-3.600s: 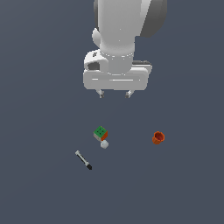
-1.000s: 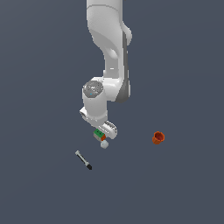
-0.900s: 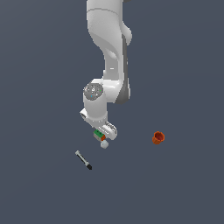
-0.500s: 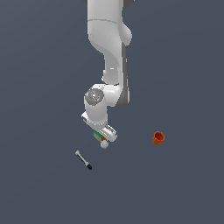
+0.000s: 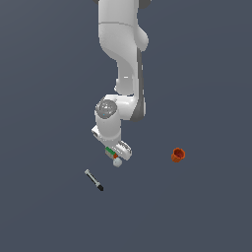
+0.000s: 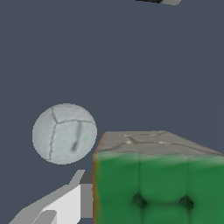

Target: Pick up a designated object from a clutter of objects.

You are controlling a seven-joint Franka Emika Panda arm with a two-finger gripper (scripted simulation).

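Four small things lay on the floor: one cube (image 5: 111, 151), one ball (image 5: 117, 162) just beside it, one stick (image 5: 93, 179) near, one cup (image 5: 177, 155) well apart. The gripper (image 5: 114, 152) sat over the cube; whether its jaws held it, I cannot tell.

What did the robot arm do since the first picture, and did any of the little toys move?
The arm swung down and its gripper now sits over the cube; whether it grips is unclear. The ball, orange cup and stick stayed put.
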